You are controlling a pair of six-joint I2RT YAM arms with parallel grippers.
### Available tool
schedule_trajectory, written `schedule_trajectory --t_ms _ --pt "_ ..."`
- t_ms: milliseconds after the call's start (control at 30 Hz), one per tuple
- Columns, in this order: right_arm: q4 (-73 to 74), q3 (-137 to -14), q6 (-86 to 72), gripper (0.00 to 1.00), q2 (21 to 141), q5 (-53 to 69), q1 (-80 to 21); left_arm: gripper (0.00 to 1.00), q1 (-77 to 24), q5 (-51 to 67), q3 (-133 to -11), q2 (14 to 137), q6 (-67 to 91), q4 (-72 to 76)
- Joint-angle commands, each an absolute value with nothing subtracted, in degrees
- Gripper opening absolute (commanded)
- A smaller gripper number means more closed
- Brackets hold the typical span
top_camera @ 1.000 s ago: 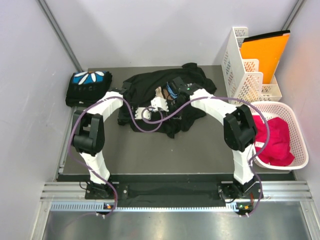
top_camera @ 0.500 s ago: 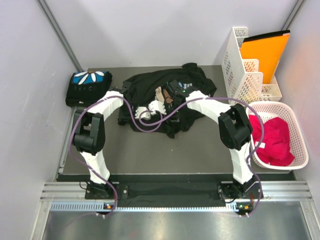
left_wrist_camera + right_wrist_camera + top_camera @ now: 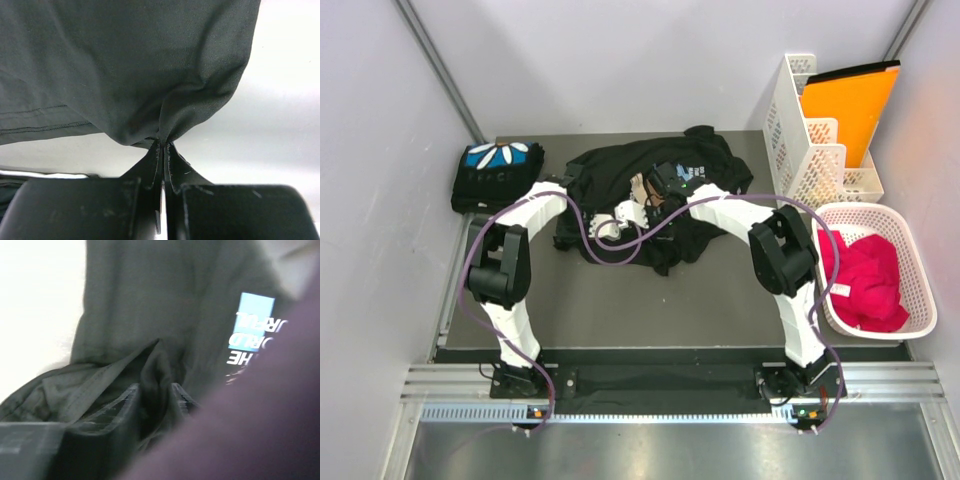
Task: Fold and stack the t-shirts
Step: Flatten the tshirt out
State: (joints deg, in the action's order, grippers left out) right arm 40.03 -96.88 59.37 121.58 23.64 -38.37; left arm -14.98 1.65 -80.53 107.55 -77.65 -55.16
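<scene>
One black t-shirt (image 3: 497, 172) lies folded at the table's back left, its blue print with white petals facing up. A second black t-shirt (image 3: 620, 165) lies crumpled at the back middle. My left gripper (image 3: 640, 203) reaches into that heap. In the left wrist view it (image 3: 163, 142) is shut on a pinch of the black cloth (image 3: 125, 60), which hangs lifted off the table. My right gripper (image 3: 661, 181) sits just beside it. In the right wrist view its fingers (image 3: 155, 387) are closed on a raised fold of the same shirt (image 3: 150, 300), next to the blue print with white text (image 3: 252, 330).
A white rack (image 3: 800, 130) holding an orange folder (image 3: 850, 100) stands at the back right. In front of it a white basket (image 3: 920, 300) holds pink cloth (image 3: 865, 280). Purple cables loop over the shirt between the arms.
My right arm has lowered onto the crumpled shirt, and its jaws have narrowed onto a fold of cloth. The left gripper has kept its pinch almost in place.
</scene>
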Motion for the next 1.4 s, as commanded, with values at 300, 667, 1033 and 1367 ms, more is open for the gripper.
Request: schedule_trajectory --t_ms 300,667,1033,1367 --pt "35.6 -96.2 59.5 0.0 120.2 18.5 -39.6 0.0 -15.1 5.4 -82.1 107.4 -77.6 -55.5" --pt "65.5 -106.7 70.0 0.0 113.2 23.1 -35.4 0.0 -11.7 2.6 -80.3 106.1 -79.4 -54.3" --pt "83.0 -94.4 77.4 0.0 96.1 20.1 -23.6 0.0 -4.3 0.5 -82.1 103.7 -83.1 -56.1" --pt "80.1 -79.4 82.1 0.0 86.8 7.7 -15.6 0.0 -0.4 -1.8 -86.1 104.3 -85.9 -57.8"
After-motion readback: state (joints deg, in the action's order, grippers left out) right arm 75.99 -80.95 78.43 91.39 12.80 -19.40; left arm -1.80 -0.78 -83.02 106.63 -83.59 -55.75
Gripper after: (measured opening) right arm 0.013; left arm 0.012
